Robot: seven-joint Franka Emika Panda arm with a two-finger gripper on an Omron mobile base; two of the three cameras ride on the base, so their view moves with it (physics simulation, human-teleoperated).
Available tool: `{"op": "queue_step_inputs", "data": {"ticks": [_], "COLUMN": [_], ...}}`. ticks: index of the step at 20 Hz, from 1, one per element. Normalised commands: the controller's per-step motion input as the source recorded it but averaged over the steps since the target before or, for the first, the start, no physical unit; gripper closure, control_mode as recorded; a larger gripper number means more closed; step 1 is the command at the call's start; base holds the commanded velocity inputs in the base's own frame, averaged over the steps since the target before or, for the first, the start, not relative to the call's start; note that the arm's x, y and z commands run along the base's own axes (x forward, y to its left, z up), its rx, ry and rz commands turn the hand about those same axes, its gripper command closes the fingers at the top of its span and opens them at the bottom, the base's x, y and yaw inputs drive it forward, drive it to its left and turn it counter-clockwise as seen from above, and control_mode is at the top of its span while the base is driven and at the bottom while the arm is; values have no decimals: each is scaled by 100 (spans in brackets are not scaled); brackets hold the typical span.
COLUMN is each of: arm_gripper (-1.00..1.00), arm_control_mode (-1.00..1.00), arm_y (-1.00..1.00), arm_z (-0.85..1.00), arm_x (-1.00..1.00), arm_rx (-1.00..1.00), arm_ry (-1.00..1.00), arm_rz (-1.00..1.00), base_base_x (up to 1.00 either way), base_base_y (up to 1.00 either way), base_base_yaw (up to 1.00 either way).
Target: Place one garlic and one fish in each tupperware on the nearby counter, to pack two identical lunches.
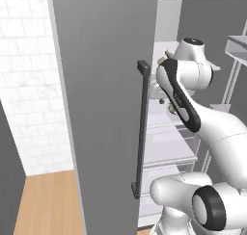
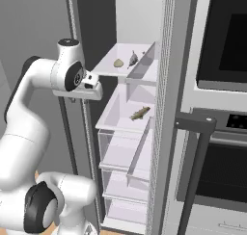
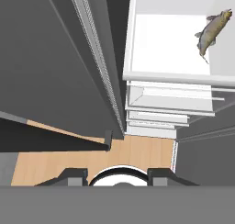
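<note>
The white arm (image 2: 29, 113) is bent high, its gripper (image 2: 89, 89) pointing downward, nothing visibly between the jaws

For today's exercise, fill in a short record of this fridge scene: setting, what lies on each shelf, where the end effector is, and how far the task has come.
setting: open fridge beside a wall oven
top shelf: one garlic and one fish
second shelf: another fish, lying alone
end effector: at the fridge's left edge, level with the top shelf, holding nothing
task progress: no food picked up yet
</note>
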Motion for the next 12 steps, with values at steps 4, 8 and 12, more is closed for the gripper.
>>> {"op": "queue_step_inputs", "data": {"ticks": [4, 8, 12], "arm_gripper": [-100, -100, -100], "arm_control_mode": [100, 100, 100], "arm_y": [0, 0, 0], "arm_z": [0, 0, 0], "arm_x": [1, 0, 0], "arm_rx": [0, 0, 0], "arm_ry": [0, 0, 0], "arm_rz": [0, 0, 0], "base_base_x": [13, 26, 22], "base_base_y": [0, 0, 0], "base_base_yaw": [0, 0, -2]}}
